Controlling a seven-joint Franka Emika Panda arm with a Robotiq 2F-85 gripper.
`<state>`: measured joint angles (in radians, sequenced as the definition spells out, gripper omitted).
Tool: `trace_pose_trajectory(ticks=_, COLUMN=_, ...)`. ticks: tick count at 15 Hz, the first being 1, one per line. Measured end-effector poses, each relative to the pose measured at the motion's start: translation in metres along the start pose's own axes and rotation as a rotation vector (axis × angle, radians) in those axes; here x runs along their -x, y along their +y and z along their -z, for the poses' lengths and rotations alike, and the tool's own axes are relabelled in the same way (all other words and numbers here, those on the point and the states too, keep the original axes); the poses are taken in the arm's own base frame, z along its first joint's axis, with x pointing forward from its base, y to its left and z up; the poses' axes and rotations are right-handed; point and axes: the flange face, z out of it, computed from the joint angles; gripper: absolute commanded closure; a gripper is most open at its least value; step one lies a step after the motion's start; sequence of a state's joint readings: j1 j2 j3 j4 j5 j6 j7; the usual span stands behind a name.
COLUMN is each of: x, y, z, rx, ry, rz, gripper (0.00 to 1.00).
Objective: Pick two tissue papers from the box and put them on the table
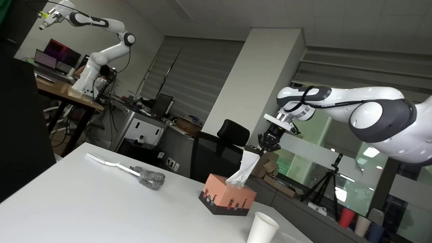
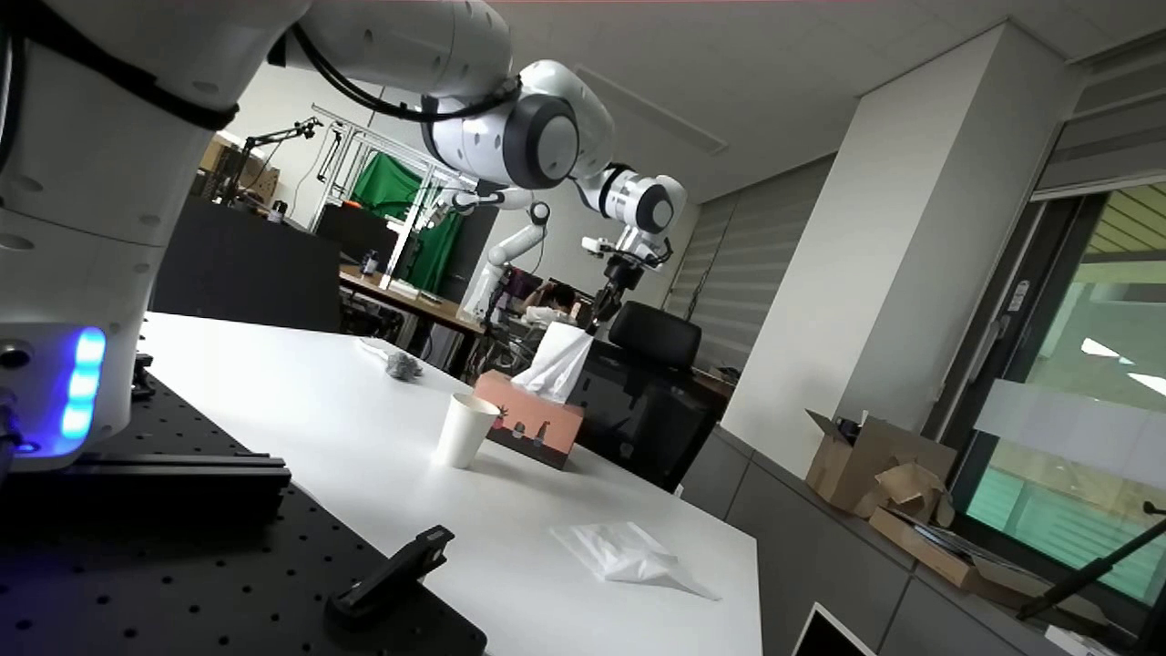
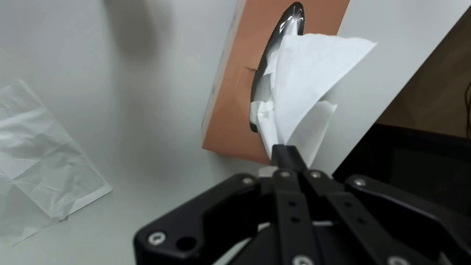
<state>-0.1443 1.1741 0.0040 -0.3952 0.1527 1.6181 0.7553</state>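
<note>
Nearby, cup beside box; scrubber farther; hand pinching tissue

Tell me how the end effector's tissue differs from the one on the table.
The held tissue is pinched by the end effector; the loose tissue lies free on the table. The held tissue rises steeply from the box; the loose tissue is spread nearly flat. Both are white and creased.
</note>
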Motion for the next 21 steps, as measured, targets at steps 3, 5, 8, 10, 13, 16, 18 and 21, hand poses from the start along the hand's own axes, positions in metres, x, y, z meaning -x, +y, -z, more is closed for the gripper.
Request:
trace_pose_trajectory(ticks=3, x=-0.007, y=0.007, z=0.014, rx=-0.009, ry=0.011, rz=-0.022, gripper=1.0)
trace_pose_trajectory(ticks=5, x=-0.01, y=0.011, z=0.027, rx=-0.019, ry=0.025, rz=-0.041, gripper=1.0)
trace_pose_trajectory(ticks=8, x=-0.021, y=0.025, z=0.063, rx=-0.045, ry=0.065, rz=-0.079, gripper=1.0)
trace_pose_trajectory(ticks=10, x=-0.034, y=0.043, z=0.092, rx=-0.043, ry=0.113, rz=-0.115, gripper=1.0)
trace_pose_trajectory(ticks=13, x=-0.057, y=0.082, z=0.115, rx=0.072, ry=0.205, rz=-0.169, gripper=1.0)
trace_pose_trajectory(ticks=16, x=-0.078, y=0.118, z=0.101, rx=0.234, ry=0.249, rz=-0.217, gripper=1.0)
trace_pose_trajectory(ticks=18, x=-0.09, y=0.14, z=0.074, rx=0.354, ry=0.247, rz=-0.24, gripper=1.0)
trace_pose_trajectory(ticks=21, x=-0.104, y=0.169, z=0.022, rx=0.539, ry=0.222, rz=-0.231, gripper=1.0)
